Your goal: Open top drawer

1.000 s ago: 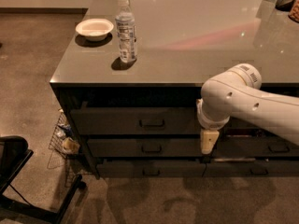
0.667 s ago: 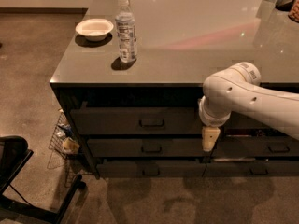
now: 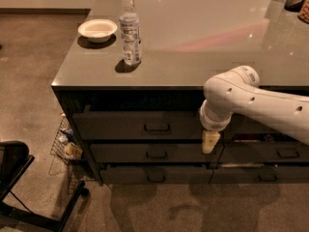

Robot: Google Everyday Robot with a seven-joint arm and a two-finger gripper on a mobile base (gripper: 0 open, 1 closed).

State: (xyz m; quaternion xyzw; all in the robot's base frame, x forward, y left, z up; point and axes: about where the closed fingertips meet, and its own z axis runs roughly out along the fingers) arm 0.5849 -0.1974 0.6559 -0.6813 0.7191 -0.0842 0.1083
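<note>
The top drawer (image 3: 125,125) is the wide dark grey front just under the countertop overhang. It has a small bar handle (image 3: 157,127) at its middle. My gripper (image 3: 210,142) hangs at the end of the white arm (image 3: 251,105) and points down. It is in front of the drawer column's right edge, to the right of the handle and a little below it. It is not touching the handle.
Two shorter drawers (image 3: 154,153) lie below, and a narrower drawer column (image 3: 285,153) is to the right. A water bottle (image 3: 130,32) and a white bowl (image 3: 97,30) stand on the countertop (image 3: 203,42). A wire basket (image 3: 67,146) and a black chair base (image 3: 19,178) are on the floor to the left.
The arm and gripper have shifted slightly to the left, toward the drawer handle. The drawers have not moved.
</note>
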